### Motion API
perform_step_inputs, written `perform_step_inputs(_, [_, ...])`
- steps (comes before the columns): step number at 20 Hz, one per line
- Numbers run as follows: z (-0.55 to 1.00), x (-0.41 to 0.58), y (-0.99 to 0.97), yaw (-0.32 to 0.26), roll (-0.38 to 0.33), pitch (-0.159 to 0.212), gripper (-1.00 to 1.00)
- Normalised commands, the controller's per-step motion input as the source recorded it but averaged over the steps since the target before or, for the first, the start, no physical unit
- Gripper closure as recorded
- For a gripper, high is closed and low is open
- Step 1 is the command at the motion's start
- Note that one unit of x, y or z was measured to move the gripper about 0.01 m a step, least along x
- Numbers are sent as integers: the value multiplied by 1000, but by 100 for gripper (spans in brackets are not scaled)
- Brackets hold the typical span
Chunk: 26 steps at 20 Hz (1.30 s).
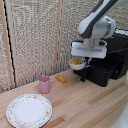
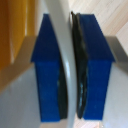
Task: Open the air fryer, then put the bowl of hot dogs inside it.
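The bowl (image 1: pixel 76 63) with the hot dogs (image 1: pixel 75 62) hung in the air at the front of the air fryer (image 1: pixel 106 65), at its 9 o'clock. The hand (image 1: pixel 82 61) pinched the bowl's rim between its blue fingers (image 2: pixel 49 70). At the bowl's 7 o'clock, on the wooden surface (image 1: pixel 85 105), stood an orange block (image 1: pixel 60 78), a pink cup (image 1: pixel 44 84) and a big plate (image 1: pixel 28 110).

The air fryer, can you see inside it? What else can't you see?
- Air fryer inside: exterior view, the arm and gripper cover the front.
- Handle: in sight, below the bowl.
- Hot dogs: too small to count.
- Bowl: wrist view, only its rim between blue fingers, blurred.
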Motion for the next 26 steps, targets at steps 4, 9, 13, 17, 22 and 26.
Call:
perform_step_inputs(4, [905,501,-586,-83,31,28,100])
perform_step_inputs(9, [767,441,-623,-94,39,7,100])
perform_step_inputs(13, [484,431,-487,-139,43,0,100])
perform_step_inputs(17, [271,393,-569,-145,35,0,100])
perform_step_inputs(22, [105,127,-681,-130,42,55,100])
perform_step_inputs(26, [9,0,-778,-98,55,110,100])
